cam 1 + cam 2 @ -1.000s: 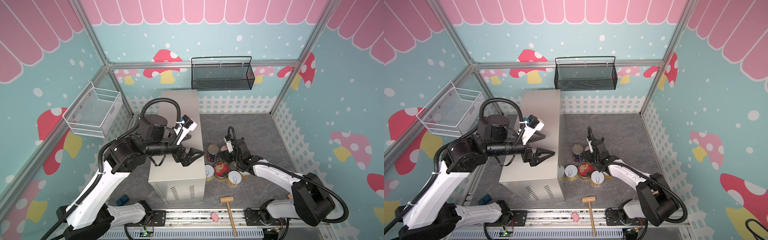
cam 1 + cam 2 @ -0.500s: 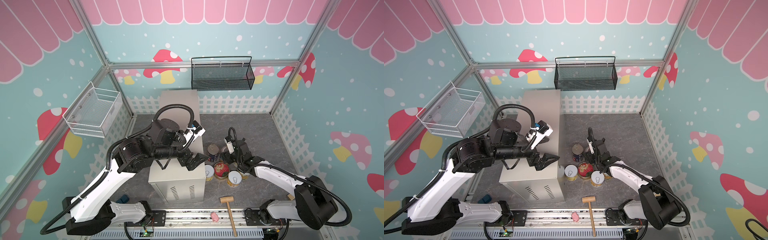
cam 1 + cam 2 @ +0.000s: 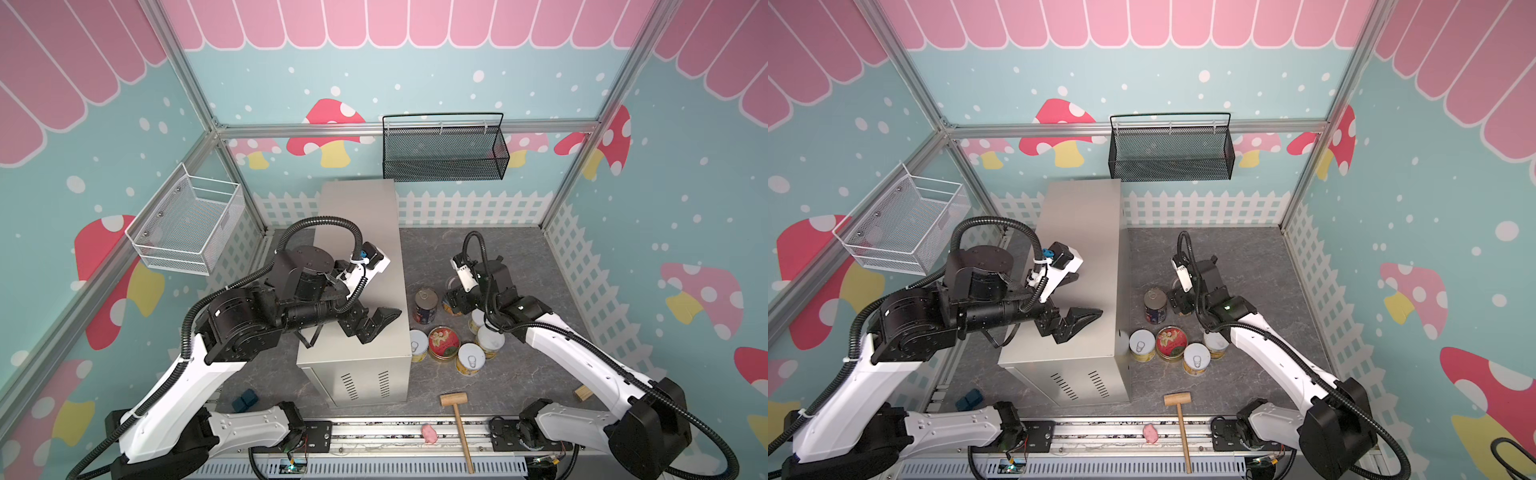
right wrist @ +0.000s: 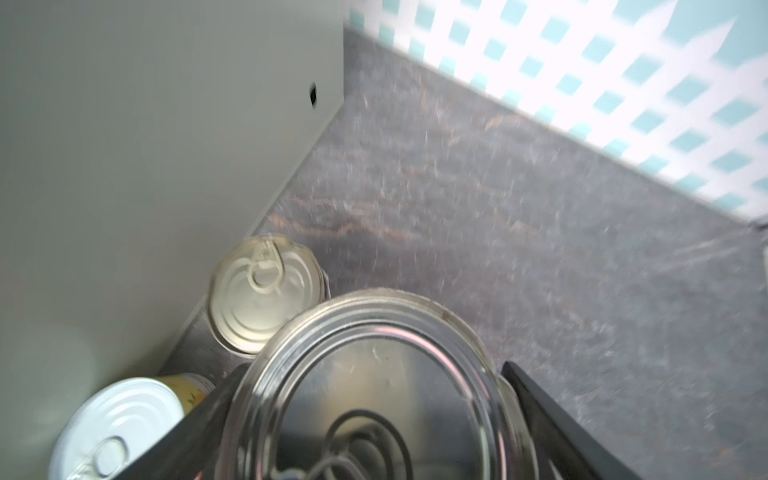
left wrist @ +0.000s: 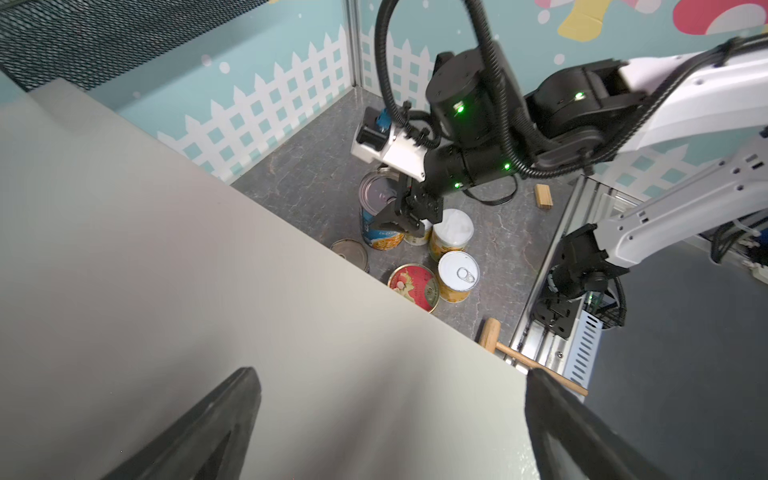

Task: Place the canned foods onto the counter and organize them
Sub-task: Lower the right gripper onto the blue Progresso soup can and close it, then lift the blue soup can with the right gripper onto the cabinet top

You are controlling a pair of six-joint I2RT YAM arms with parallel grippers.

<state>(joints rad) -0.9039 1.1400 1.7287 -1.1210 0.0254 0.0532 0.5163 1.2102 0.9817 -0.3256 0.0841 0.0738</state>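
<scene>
Left tool [image 3: 379, 326] hangs over the near half of the desk [image 3: 361, 232], jaws spread wide with nothing between them. In the left wrist view we see only bare desk top between its two black fingers [image 5: 224, 415]. Right tool [image 5: 401, 222] is low, to the right of the desk, jaws closed on the upper wall of the light-blue can [image 5: 374, 193]. The right wrist view shows that can's lid filling the gap, a finger on either side, and the picture is blurred. We cannot tell whether the can's base rests on the grey floor [image 3: 498, 257] or is just off it. The navy can [image 3: 426, 306] stands upright just beside the desk's right wall, near the gripped can. Nearer the front, the red-lidded tin [image 3: 444, 343] lies flat among the short yellow cans [image 3: 469, 359]: one just beside the desk wall, one in front, and two by the right arm, one of them partly hidden. These six all sit on the floor.
</scene>
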